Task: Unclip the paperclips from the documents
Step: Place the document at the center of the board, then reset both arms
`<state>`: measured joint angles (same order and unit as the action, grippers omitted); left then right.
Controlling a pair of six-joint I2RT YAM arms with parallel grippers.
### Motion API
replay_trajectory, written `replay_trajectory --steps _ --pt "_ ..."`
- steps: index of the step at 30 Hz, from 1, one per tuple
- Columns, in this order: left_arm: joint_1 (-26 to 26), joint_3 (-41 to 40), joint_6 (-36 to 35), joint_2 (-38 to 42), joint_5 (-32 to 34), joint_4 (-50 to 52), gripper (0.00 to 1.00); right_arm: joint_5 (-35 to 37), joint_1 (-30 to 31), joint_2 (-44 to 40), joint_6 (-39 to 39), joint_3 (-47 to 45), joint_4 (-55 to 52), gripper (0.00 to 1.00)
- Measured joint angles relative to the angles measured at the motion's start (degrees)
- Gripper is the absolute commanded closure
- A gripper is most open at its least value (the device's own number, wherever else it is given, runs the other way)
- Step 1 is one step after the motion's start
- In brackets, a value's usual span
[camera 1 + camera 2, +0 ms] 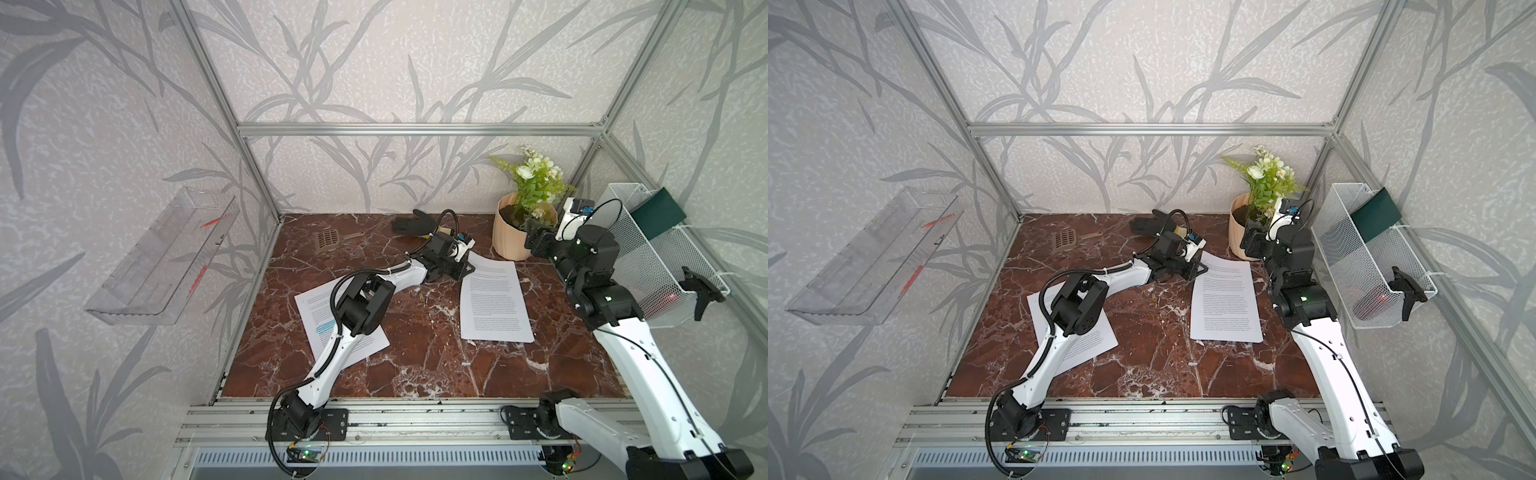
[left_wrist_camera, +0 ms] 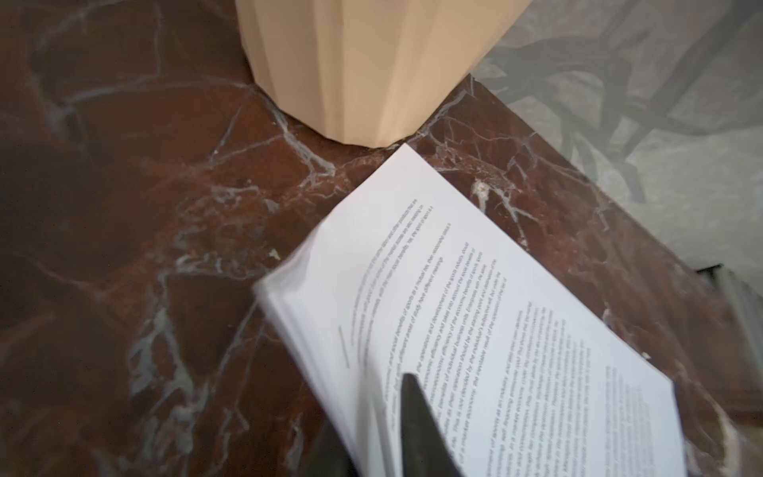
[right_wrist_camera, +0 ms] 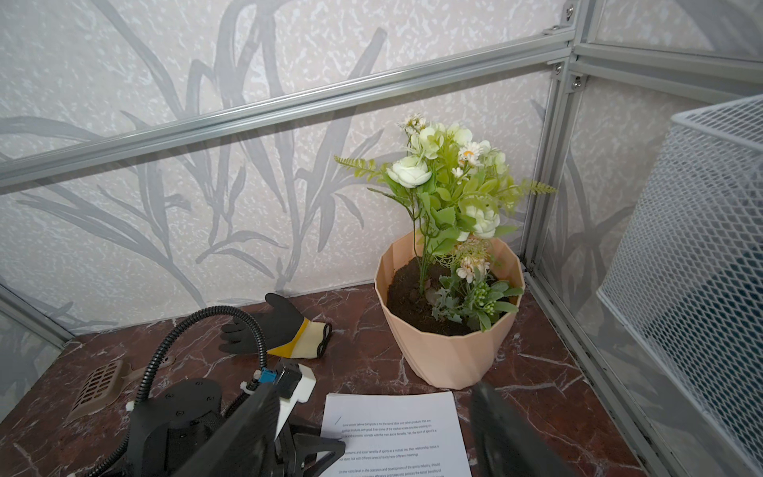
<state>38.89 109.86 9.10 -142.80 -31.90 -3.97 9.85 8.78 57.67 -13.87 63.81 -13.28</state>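
Where the desk (image 1: pixel 415 357) comes nearest to us, we find the highlighted document (image 1: pixel 322 328), white printed sheets with blue marker lines, lying askew toward the left side, with the left arm (image 1: pixel 361 307) stretched across it and hiding its middle. Just past it, on bare marble between the two sets of sheets and touching neither, lies a single yellowish paperclip (image 1: pixel 422 297), tiny in both top views. To the right of that lies the plain document (image 1: pixel 494 307), on the desk, its far left corner lifted and its far right corner just beside the base of the flower pot (image 1: pixel 511 245). At this set's far left corner we see the left pincer (image 1: pixel 466 269). In the left wrist view one dark finger (image 2: pixel 417 413) lies over the printed top sheet and a dark part shows under the edge of the stack, so the sheets run between the jaws. That edge is blurred, and we cannot tell whether the jaws are pressing on the paper or standing loose around it. Farther right, the right pincer (image 3: pixel 373 396) hangs above the desk near the pot, its fingers spread wide with nothing between them. The pot itself is peach and faceted, filled with soil, white flowers and green leaves. Along the back wall lie a black work glove (image 1: pixel 411 222) with a yellow cuff and, to its left, a brown slotted cover (image 1: pixel 328 240). A white mesh basket (image 1: pixel 648 253) hangs on the right wall.
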Motion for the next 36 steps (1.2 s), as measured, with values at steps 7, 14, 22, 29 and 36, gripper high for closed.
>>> replay_trajectory --steps 7,14,22,29,36 --pt "0.0 -2.3 0.5 2.1 3.8 0.1 0.01 -0.1 0.0 -0.7 1.1 -3.4 0.2 0.18" --pt "-1.0 -9.2 -2.2 15.3 10.9 2.1 0.01 -0.2 0.0 -0.7 4.5 -11.8 3.4 0.01" --pt "-5.9 -29.3 -9.2 45.4 30.9 1.3 0.01 -1.4 0.0 2.1 8.6 -23.7 13.9 0.01" --pt "-14.6 -62.8 -18.2 66.4 52.4 -1.4 0.01 -0.6 0.0 12.2 12.2 -35.9 28.6 0.01" --pt "-31.5 -91.4 -15.3 71.6 52.8 -15.7 0.01 0.5 -0.6 25.1 14.8 -39.3 42.1 0.01"
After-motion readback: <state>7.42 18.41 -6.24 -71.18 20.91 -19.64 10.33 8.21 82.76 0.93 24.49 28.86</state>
